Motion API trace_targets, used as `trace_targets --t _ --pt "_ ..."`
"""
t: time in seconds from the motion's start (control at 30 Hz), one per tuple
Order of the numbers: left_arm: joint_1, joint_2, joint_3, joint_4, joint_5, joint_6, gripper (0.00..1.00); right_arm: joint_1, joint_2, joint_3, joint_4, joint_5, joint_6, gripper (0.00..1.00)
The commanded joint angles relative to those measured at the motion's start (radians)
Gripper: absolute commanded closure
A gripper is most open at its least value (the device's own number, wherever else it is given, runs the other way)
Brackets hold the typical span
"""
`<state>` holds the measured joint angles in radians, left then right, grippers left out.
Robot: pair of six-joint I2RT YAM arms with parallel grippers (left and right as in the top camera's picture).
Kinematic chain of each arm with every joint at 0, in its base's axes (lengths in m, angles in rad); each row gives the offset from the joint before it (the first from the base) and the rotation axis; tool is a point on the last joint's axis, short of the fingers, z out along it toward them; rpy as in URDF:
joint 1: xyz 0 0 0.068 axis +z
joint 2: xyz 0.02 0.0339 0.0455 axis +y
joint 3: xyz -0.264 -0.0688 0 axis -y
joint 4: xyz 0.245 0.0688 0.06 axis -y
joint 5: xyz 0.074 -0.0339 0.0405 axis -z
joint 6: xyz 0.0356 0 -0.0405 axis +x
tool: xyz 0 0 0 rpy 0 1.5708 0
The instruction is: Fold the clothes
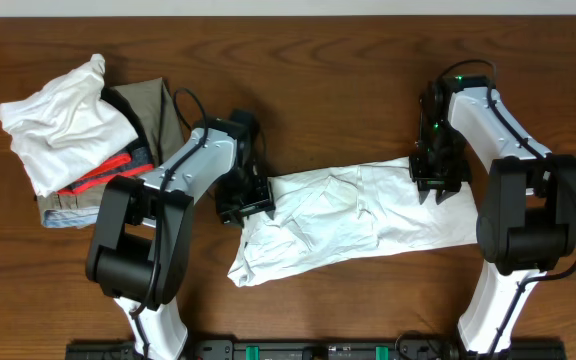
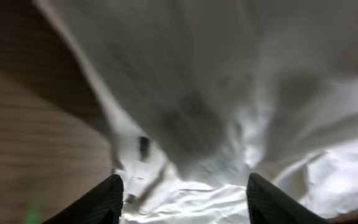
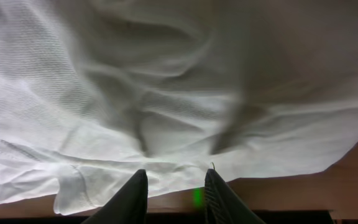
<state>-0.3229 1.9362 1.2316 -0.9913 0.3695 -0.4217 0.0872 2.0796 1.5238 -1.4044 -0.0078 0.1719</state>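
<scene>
- White crumpled cloth garment (image 1: pixel 58 125), top of a heap at the far left of the table; not spread out
- Khaki-olive garment (image 1: pixel 153 110), under and beside it in the same heap; red-and-black garment (image 1: pixel 103 172) showing at the heap's lower edge
- Left gripper (image 1: pixel 246 205), black, at the left end of the trousers; fingers (image 2: pixel 107 202) spread wide in the wrist view, cloth just ahead of them, nothing clasped
- Plain white long trousers (image 1: pixel 358 220) in thin wrinkly cloth, lying as a long band across the table's middle, between the two arms; well apart from the heap
- Right gripper (image 1: pixel 438 190), black, over the trousers' right end near the upper edge; fingers (image 3: pixel 135 196) narrowly parted, tabletop visible in the gap, no cloth pinched
- Dark brown wooden table (image 1: pixel 318 80), bearing all of the above
</scene>
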Motion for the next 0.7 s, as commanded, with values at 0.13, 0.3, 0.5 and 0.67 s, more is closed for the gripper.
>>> trace_targets --t 0.13,0.3,0.5,0.67 --pt "0.006 0.005 -0.004 -0.002 -0.072 -0.006 0.22 -0.001 -0.007 -0.002 0.0 0.0 -0.013 0.71" --pt "0.005 0.006 -0.026 0.031 -0.071 -0.007 0.21 -0.001 -0.007 -0.002 -0.002 0.0 -0.013 0.71" --pt "0.005 0.006 -0.038 0.062 -0.043 0.016 0.21 -0.001 -0.007 -0.002 -0.003 0.0 -0.017 0.71" --pt "0.005 0.008 -0.04 0.074 0.001 0.061 0.21 -0.001 -0.007 -0.002 -0.015 0.0 -0.017 0.71"
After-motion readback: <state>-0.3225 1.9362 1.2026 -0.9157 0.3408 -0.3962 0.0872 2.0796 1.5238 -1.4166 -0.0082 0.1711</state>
